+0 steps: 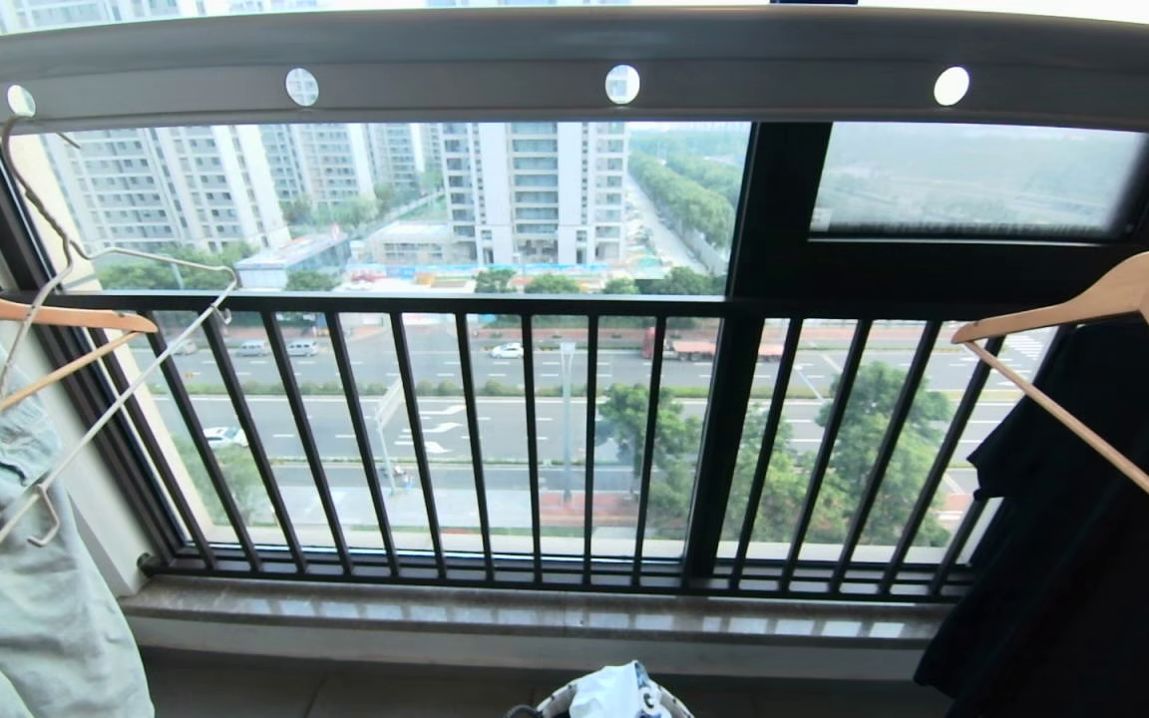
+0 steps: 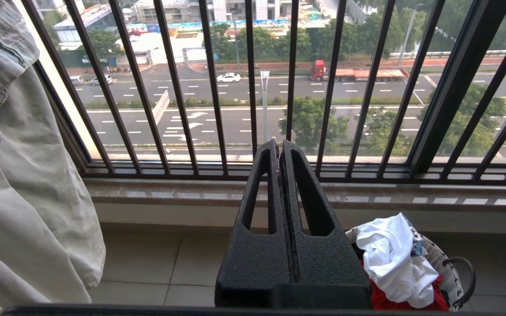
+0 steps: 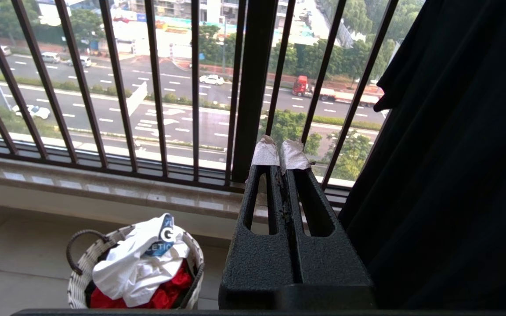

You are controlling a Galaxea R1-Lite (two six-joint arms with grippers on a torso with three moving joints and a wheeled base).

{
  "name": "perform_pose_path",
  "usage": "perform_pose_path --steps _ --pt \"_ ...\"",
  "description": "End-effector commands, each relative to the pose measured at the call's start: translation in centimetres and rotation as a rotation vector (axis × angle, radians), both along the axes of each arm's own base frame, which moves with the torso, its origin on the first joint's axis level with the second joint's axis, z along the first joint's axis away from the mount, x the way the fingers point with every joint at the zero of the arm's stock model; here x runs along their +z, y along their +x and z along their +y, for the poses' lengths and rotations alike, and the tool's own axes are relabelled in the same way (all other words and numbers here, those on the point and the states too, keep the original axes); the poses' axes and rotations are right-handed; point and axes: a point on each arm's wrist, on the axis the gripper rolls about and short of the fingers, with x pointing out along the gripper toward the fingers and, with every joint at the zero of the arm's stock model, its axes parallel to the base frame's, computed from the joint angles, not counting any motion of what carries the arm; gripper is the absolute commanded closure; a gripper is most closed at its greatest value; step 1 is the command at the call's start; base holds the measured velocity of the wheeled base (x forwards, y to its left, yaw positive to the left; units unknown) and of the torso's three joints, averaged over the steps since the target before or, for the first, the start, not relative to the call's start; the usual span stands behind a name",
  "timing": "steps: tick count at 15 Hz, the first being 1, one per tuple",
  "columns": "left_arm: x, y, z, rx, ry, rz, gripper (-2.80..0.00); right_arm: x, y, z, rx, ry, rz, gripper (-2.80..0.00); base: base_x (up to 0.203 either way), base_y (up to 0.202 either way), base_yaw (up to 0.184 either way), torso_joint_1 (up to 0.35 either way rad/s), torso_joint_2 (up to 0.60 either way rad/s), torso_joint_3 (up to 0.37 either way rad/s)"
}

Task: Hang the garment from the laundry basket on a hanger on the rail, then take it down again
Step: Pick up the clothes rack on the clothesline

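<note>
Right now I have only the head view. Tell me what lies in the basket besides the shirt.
Observer: A red cloth lies under the shirt in the basket.
Operator: Report the left gripper.
Observer: The left gripper is shut and holds nothing.
Operator: Now the right.
Observer: The right gripper is shut and empty, beside a dark hanging garment.

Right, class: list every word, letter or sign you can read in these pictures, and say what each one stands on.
"G": white letter on the dark print of the garment in the laundry basket.
"ETIC": part of a word below it; the rest is folded away.
Arrows: painted on the road outside.
Hoardings across the road: too small to read.
</note>
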Motion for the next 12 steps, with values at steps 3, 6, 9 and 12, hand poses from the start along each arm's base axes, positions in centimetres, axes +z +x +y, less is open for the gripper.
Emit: perform_pose_path --steps 3,6,9,12 --pt "0.00 0.00 0.00 0.001 0.000 0.000 0.00 0.00 0.01 0.00 0.000 -0.001 0.001 0.00 0.000 0.000 0.000 0.000 0.00 0.000" --pt "0.00 0.00 0.00 0.001 0.000 0.000 0.00 0.01 0.01 0.00 0.001 -0.001 0.000 0.00 0.000 0.000 0.000 0.000 0.00 0.000" --pt "0.00 0.00 0.00 0.001 0.000 0.000 0.00 0.00 0.01 0.00 0.000 -0.001 0.002 0.00 0.000 0.000 0.000 0.000 0.00 0.000" --pt "-0.01 0.00 0.00 0.001 0.000 0.002 0.00 0.00 0.01 0.00 0.001 -0.001 0.002 0.00 0.000 0.000 0.000 0.000 0.00 0.000"
